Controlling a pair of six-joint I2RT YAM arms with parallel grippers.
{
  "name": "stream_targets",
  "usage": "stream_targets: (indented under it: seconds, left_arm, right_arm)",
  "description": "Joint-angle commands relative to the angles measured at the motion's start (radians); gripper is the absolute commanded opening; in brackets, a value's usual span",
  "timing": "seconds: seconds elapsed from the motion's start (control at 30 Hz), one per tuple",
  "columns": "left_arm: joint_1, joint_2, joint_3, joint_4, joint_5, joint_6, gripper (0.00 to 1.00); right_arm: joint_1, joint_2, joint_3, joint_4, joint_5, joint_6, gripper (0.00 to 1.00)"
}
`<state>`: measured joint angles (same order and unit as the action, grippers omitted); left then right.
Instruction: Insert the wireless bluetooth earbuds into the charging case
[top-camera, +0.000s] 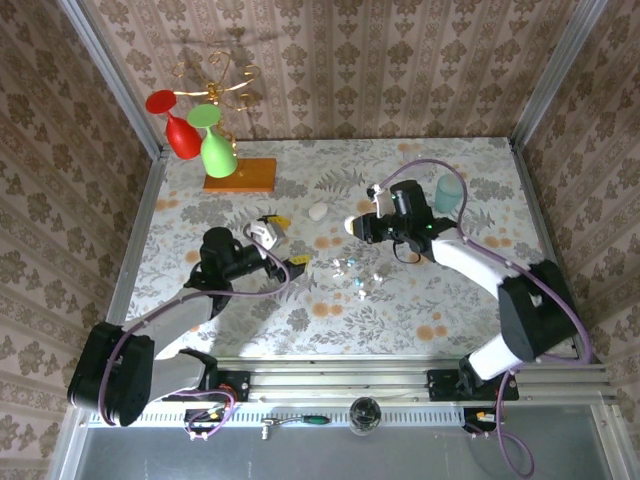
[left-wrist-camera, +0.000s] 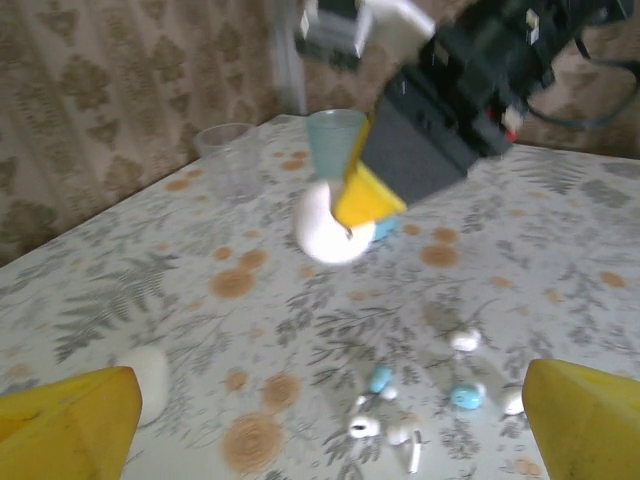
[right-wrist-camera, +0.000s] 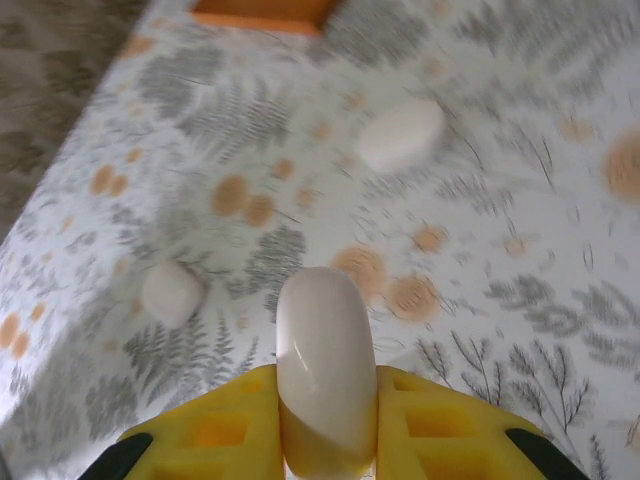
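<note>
**Near left:** left gripper (top-camera: 288, 242), yellow-padded jaws spread wide and empty, poised beside the scatter on the floral-patterned tabletop (top-camera: 250, 330).

**Centre:** wireless bluetooth earbuds (left-wrist-camera: 362, 427), tiny pale glinting pieces lying loose among a few small blue bits (left-wrist-camera: 465, 397). Which pieces form the pair cannot be told for certain.

**Beyond, raised off the table:** right gripper (right-wrist-camera: 326, 400), jaws pressed onto a smooth pale oval pebble-shaped body. It looks white in the right wrist view, and light blue shows past the finger in the left wrist view. It is taken here to be the charging case (right-wrist-camera: 325, 330); whether its lid is open cannot be told.

**Farther:** two white rounded pebbles (right-wrist-camera: 400, 135) on the table, and a translucent teal cup (top-camera: 448, 192) at far right.

**Judged step:** fetching an earbud.

**Good practice:** descend with the jaws straddling one piece only, clear of the blue bits. Pinch across its bulb. Hold the case level, cavity up, as a steady target.
</note>
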<state>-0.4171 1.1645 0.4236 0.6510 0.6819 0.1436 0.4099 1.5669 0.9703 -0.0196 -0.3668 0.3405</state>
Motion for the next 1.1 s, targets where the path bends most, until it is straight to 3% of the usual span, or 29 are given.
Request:
stream_targets:
  seconds: [0.0,0.37,0.6,0.73,0.93,1.07]
  left_arm:
    - [0.011,-0.018,-0.011,-0.042,-0.083,0.011,0.99]
    - [0.013,-0.070,-0.019,-0.059,-0.090,-0.055,0.98]
    - [0.026,-0.087,0.011,-0.144,-0.146,-0.130,0.98]
    - [0.065,-0.098,0.038,-0.209,-0.169,-0.211,0.96]
    - [0.222,-0.098,0.034,-0.251,-0.170,-0.395,0.98]
    - [0.338,-0.101,-0.005,-0.232,-0.152,-0.513,1.00]
  right_arm:
    - [-0.012,0.115,0.041,0.066,0.059,0.256,0.23]
    - [-0.019,0.385,0.182,0.073,0.064,0.343,0.27]
    - [-0.047,0.370,0.194,0.044,0.117,0.328,0.58]
    - [-0.043,0.269,0.183,-0.026,0.172,0.205,0.71]
    - [0.057,0.120,0.154,-0.081,0.075,-0.271,0.79]
    - [0.138,0.076,0.116,-0.053,-0.030,-0.494,0.82]
